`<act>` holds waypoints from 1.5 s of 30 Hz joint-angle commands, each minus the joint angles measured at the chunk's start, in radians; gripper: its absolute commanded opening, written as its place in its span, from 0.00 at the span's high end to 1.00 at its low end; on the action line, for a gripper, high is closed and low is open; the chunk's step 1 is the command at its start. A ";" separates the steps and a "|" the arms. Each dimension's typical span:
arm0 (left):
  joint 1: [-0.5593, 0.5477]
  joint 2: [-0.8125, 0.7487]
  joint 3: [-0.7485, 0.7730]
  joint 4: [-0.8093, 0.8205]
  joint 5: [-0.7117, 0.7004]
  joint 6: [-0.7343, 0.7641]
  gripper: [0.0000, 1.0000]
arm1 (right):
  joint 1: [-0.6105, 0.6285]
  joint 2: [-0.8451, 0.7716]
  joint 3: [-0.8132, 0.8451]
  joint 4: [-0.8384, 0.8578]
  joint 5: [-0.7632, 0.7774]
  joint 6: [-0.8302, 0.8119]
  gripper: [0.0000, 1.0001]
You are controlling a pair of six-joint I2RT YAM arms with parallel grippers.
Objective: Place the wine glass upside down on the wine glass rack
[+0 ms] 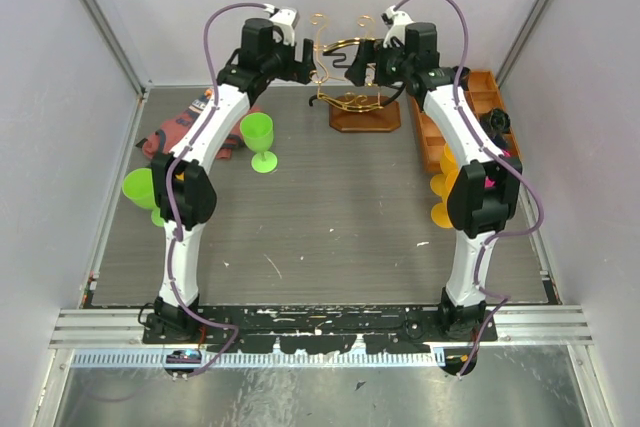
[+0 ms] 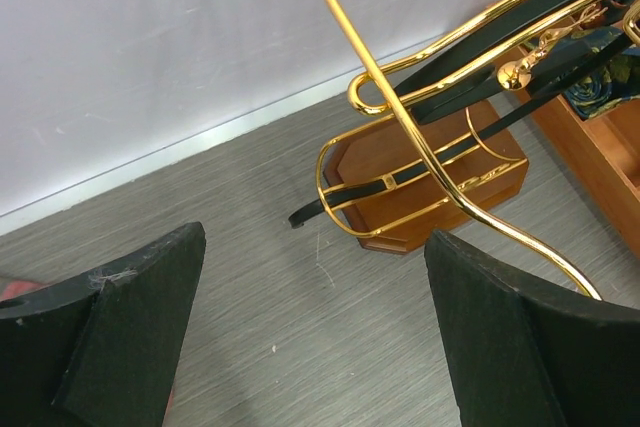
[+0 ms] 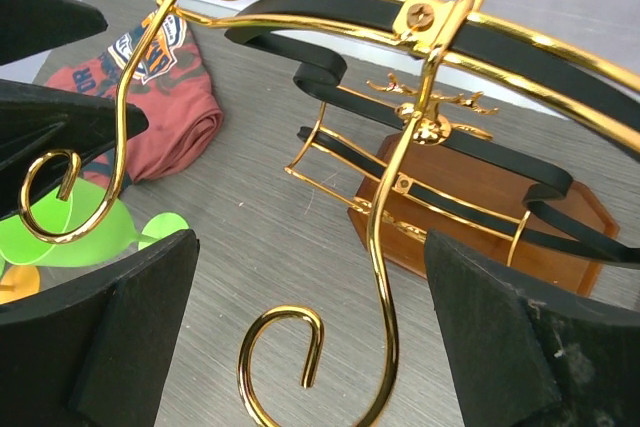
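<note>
The wine glass rack (image 1: 352, 87), gold curly wire on a brown octagonal base, stands at the back middle of the table. It shows in the left wrist view (image 2: 420, 162) and the right wrist view (image 3: 420, 117). A green wine glass (image 1: 260, 141) stands upright on the table left of the rack, apart from both grippers. My left gripper (image 1: 308, 59) is open and empty beside the rack's left arms (image 2: 315, 337). My right gripper (image 1: 358, 65) is open and empty; a gold scrolled arm (image 3: 385, 277) runs between its fingers (image 3: 310, 337) without being gripped.
A second green glass (image 1: 140, 190) stands at the table's left edge. Orange glasses (image 1: 444, 187) sit by the brown compartmented tray (image 1: 478, 107) on the right. A red printed cloth (image 1: 188, 127) lies at the back left, also in the right wrist view (image 3: 150, 97).
</note>
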 commanded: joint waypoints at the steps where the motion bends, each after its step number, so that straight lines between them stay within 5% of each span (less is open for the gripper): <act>1: -0.013 0.009 0.027 0.043 0.007 -0.005 0.02 | 0.011 0.011 0.045 0.017 -0.056 -0.021 0.00; 8: -0.026 -0.018 -0.014 0.077 0.040 0.010 0.02 | 0.017 0.023 0.041 0.002 -0.123 -0.044 0.00; 23: -0.059 -0.245 -0.378 0.236 0.125 0.114 0.02 | 0.023 -0.021 -0.007 -0.051 -0.170 -0.124 0.00; 45: -0.176 -0.362 -0.518 0.238 0.153 0.084 0.02 | 0.049 -0.082 -0.047 -0.182 -0.180 -0.193 0.00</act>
